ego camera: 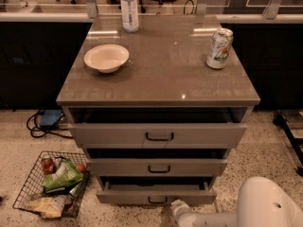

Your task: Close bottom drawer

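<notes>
In the camera view, the grey-beige flat-fronted bottom drawer [142, 196] sits lowest in the grey three-drawer cabinet [165, 79], at the near floor. It stands pulled out with its tray showing, so closing is not yet done. The white gripper [179, 207] sits just right of the drawer's small black bar handle [157, 201], close by the drawer front. Whether the gripper is spread or pressed together, I cannot tell.

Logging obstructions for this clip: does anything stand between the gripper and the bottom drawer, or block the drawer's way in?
Nothing visible does. The gripper sits low, right before the front of the bottom drawer, just right of its handle. The visible strip of its tray looks bare. The basket on the floor lies off to the left.
</notes>
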### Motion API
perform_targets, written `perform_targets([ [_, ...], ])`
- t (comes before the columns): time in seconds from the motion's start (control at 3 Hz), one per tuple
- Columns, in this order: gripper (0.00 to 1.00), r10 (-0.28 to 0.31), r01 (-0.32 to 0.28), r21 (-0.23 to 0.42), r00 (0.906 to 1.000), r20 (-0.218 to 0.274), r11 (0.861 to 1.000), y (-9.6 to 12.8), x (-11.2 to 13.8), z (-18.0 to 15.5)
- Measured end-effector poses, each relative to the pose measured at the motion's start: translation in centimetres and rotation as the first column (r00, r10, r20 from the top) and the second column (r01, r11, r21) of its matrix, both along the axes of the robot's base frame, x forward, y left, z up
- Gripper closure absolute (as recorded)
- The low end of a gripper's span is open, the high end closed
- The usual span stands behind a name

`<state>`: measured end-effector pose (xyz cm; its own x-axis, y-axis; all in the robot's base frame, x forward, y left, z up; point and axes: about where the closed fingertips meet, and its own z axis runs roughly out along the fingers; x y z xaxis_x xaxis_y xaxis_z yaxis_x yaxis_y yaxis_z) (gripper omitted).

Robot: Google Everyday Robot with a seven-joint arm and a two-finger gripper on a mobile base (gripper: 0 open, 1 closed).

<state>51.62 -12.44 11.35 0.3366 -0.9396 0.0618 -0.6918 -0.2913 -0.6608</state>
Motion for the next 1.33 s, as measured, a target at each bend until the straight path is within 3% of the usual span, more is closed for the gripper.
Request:
perform_targets([
  [1.0, 1.0, 0.0, 0.0, 0.0, 1.0, 0.0, 1.0, 0.05, -0.22, 0.0],
  [1.33, 0.83, 0.0, 0.0, 0.0, 1.0, 0.0, 1.0, 0.05, -0.23, 0.0],
])
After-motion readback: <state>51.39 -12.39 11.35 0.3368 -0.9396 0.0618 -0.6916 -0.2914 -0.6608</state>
